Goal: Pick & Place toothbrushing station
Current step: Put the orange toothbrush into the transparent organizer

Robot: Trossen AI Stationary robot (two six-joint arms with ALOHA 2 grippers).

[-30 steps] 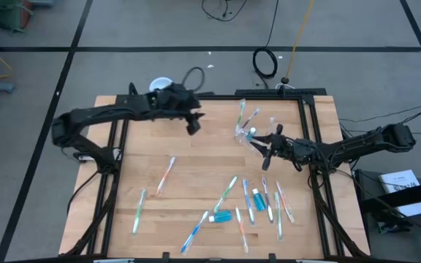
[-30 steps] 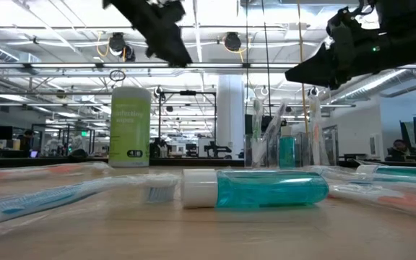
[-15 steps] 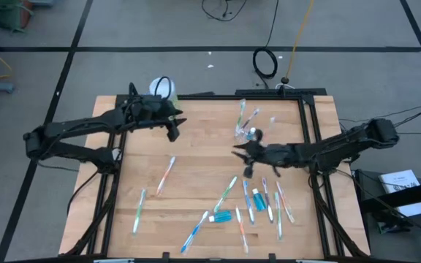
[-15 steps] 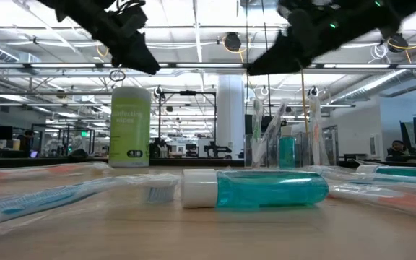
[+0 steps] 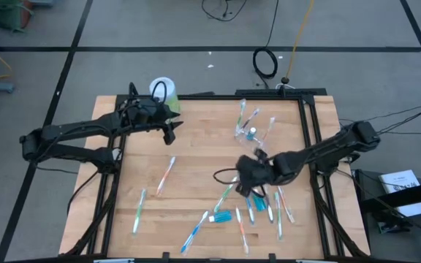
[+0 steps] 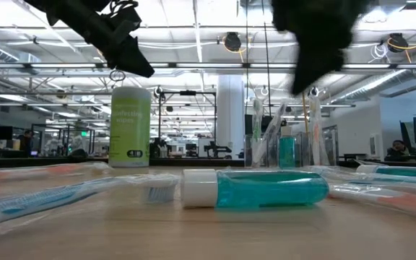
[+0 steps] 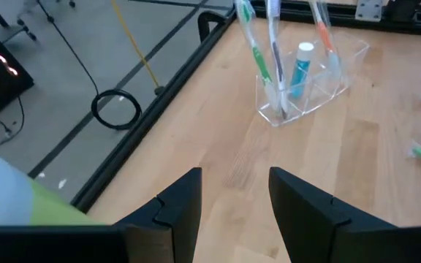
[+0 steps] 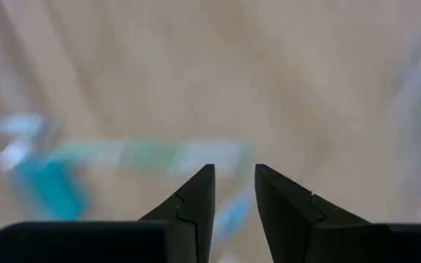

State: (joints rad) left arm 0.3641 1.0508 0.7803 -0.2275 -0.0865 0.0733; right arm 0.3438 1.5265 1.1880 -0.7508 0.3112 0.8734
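From above, the clear plastic cup (image 5: pixel 250 132) is seen standing on the wooden table (image 5: pixel 196 153) near its far edge, with several toothbrushes upright in it. Open bare wood lies between the cup and the left gripper (image 5: pixel 171 130), which hangs over the far left part of the table, well apart from the cup. A light-green canister (image 5: pixel 162 90) stands just beyond that gripper, at the table's far edge. The right gripper (image 5: pixel 244 175) is placed nearer than the cup, above the scattered toothbrushes (image 5: pixel 269 201) and blue-green mouthwash bottles that lie toward the near edge. A single toothbrush (image 5: pixel 166 174) and another (image 5: pixel 139 210) lie well to the left of the cup, with free wood around them.

In the low view, a mouthwash bottle (image 6: pixel 255 188) is seen lying on its side in front of the cup (image 6: pixel 284 148); the canister (image 6: pixel 130 126) stands to the cup's left. Both arms are seen above, clear of the tabletop.

In the left wrist view, the left gripper's fingers (image 7: pixel 181 208) are seen parted with nothing between them, and the cup (image 7: pixel 302 84) stands ahead across bare wood, close to the black frame rail (image 7: pixel 196 51) at the table's edge.

In the right wrist view, the right gripper's fingers (image 8: pixel 196 201) are seen slightly apart and empty, over blurred items on the wood.
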